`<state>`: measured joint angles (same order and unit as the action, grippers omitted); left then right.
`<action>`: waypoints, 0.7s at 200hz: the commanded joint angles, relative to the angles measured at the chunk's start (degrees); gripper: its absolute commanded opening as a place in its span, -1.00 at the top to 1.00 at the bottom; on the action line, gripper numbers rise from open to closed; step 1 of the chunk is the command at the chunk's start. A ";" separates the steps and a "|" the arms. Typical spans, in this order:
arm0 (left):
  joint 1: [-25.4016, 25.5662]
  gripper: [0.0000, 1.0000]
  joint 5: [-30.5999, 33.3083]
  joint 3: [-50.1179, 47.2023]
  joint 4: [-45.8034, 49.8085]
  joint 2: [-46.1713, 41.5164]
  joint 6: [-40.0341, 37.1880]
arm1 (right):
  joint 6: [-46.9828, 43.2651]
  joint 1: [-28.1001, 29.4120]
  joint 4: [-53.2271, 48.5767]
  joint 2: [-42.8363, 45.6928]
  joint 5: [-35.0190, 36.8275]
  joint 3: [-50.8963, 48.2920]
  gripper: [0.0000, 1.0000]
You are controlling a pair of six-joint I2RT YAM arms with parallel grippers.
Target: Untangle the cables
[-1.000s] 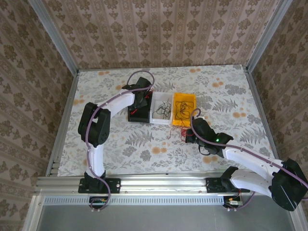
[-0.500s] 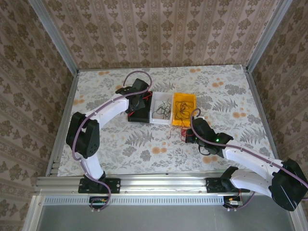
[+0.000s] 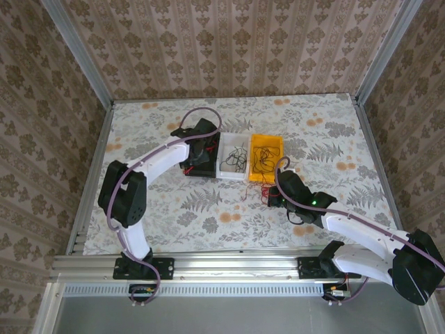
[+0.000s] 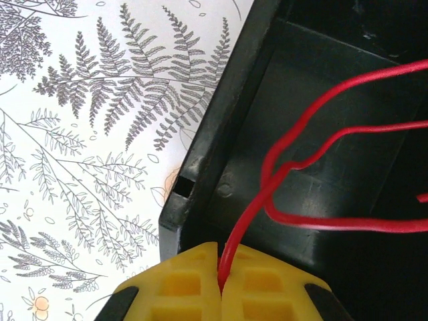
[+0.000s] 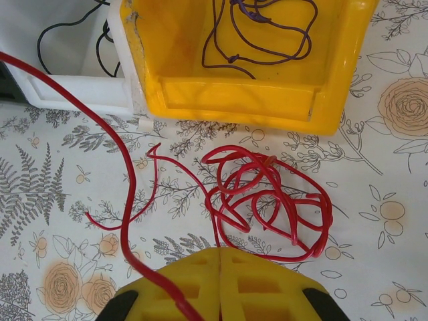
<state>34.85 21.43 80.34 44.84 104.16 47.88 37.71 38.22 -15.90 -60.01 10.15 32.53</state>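
Left wrist shows our left gripper point(image 4: 219, 267) pinching a thin red curly wire point(image 4: 281, 164) over the black plastic bin point(image 4: 221, 127), our right gripper point(image 5: 219, 267) seemingly pinching its far end beside the red wire tangle point(image 5: 267, 194) fronting the yellow plastic bin point(image 5: 234, 100); mid-separation, we'd next release it into black.

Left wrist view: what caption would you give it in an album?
Left gripper shut on a red wire that loops over a black bin, beside the fern-patterned table.
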 commanded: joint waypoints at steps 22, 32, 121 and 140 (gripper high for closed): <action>0.18 1.00 1.95 6.32 3.23 5.84 0.87 | -0.47 -0.16 0.01 0.15 -0.62 0.34 0.87; 0.13 1.00 2.01 8.53 3.56 7.80 0.56 | -0.54 -0.16 0.12 0.15 -0.66 0.21 0.87; 0.22 1.00 2.43 10.26 -14.43 15.61 -1.33 | -0.80 -0.16 -0.43 -0.11 -1.94 -0.22 0.87; 0.31 1.00 1.55 8.48 -17.36 15.85 -0.96 | -0.82 -0.17 -0.57 -0.11 -1.80 -0.01 0.86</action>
<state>34.85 23.68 90.91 34.46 118.58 47.79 37.69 38.22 -15.88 -60.01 8.71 32.53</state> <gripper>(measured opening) 0.049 0.069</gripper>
